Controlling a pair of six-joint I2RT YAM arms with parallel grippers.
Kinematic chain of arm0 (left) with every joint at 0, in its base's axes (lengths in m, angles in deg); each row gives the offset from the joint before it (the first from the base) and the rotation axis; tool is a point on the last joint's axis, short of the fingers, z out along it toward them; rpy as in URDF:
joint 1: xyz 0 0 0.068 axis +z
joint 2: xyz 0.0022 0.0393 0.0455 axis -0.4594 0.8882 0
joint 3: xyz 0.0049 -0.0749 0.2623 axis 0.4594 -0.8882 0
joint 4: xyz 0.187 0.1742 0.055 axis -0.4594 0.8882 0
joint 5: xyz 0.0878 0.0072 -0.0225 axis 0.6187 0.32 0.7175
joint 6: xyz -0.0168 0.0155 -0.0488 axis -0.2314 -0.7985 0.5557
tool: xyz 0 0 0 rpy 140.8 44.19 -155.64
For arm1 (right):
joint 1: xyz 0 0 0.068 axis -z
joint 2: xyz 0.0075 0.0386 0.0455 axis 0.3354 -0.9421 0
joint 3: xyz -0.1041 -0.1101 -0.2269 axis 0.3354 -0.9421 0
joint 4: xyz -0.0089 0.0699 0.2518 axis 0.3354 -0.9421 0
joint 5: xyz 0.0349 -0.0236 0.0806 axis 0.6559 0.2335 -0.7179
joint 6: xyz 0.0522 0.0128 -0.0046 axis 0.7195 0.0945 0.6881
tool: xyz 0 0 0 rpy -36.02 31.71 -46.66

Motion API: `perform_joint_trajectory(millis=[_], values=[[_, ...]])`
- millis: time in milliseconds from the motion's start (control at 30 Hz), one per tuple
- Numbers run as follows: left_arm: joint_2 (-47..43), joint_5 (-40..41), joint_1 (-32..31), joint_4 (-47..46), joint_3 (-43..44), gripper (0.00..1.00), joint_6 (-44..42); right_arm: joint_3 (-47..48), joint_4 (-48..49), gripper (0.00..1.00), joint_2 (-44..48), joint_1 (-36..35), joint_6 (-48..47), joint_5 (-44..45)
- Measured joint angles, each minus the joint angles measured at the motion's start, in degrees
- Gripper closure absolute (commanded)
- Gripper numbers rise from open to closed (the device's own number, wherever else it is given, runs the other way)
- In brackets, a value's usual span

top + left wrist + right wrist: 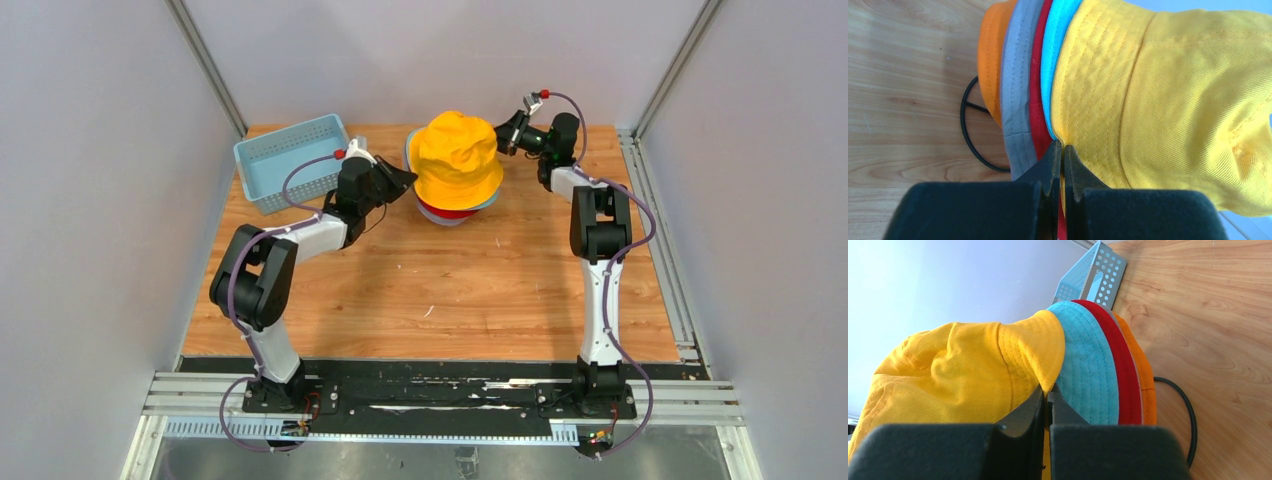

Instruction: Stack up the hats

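A yellow hat [455, 158] sits on top of a pile of hats at the back middle of the table. Under it show the brims of a teal hat [1058, 45], a red hat [1040, 90], a grey hat [1018, 85] and an orange hat [992, 60]. My left gripper [405, 180] is shut on the yellow hat's brim [1083, 125] at the pile's left side. My right gripper [503, 133] is shut on the same brim [1045, 355] at the right side. In the right wrist view the teal hat [1088, 370], red hat [1120, 370] and orange hat [1145, 375] fan out below.
A light blue perforated basket [290, 160] stands at the back left, just behind my left arm. Black cables hanging from my grippers show past the pile over the wooden table [450, 290]. Grey walls close in on both sides and behind.
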Motion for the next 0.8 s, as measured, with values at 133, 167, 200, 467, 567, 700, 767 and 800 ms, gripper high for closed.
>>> perform_joint_trajectory(millis=[133, 167, 200, 467, 567, 700, 767, 800], values=[[0.0, 0.0, -0.2, -0.6, -0.5, 1.0, 0.6, 0.2, -0.4, 0.99, 0.0, 0.0, -0.5, -0.1], [0.0, 0.0, -0.3, -0.6, -0.5, 1.0, 0.7, 0.2, -0.4, 0.98, 0.0, 0.0, -0.6, -0.1], [0.0, 0.0, -0.3, -0.6, -0.5, 1.0, 0.7, 0.3, -0.4, 0.96, 0.0, 0.0, -0.7, -0.2], [-0.5, -0.3, -1.2, 3.5, -0.1, 0.88, 0.3, 3.0, -3.5, 0.63, -0.4, 0.0, -2.2, -0.1], [-0.5, -1.4, -2.5, 8.5, -1.3, 0.81, -0.5, 3.3, -4.0, 0.59, -0.4, 0.1, -2.7, 0.1], [0.2, -2.6, -4.3, 16.2, -5.0, 0.76, -1.1, 3.4, -4.3, 0.58, -0.4, 0.7, -3.5, 0.8], [0.0, -2.6, -4.6, 18.3, -5.9, 0.76, -1.4, 3.4, -4.3, 0.57, -0.3, 1.3, -3.7, 1.4], [-0.3, -2.6, -4.5, 19.0, -6.1, 0.76, -1.5, 3.4, -4.3, 0.57, -0.3, 1.7, -3.8, 1.7]])
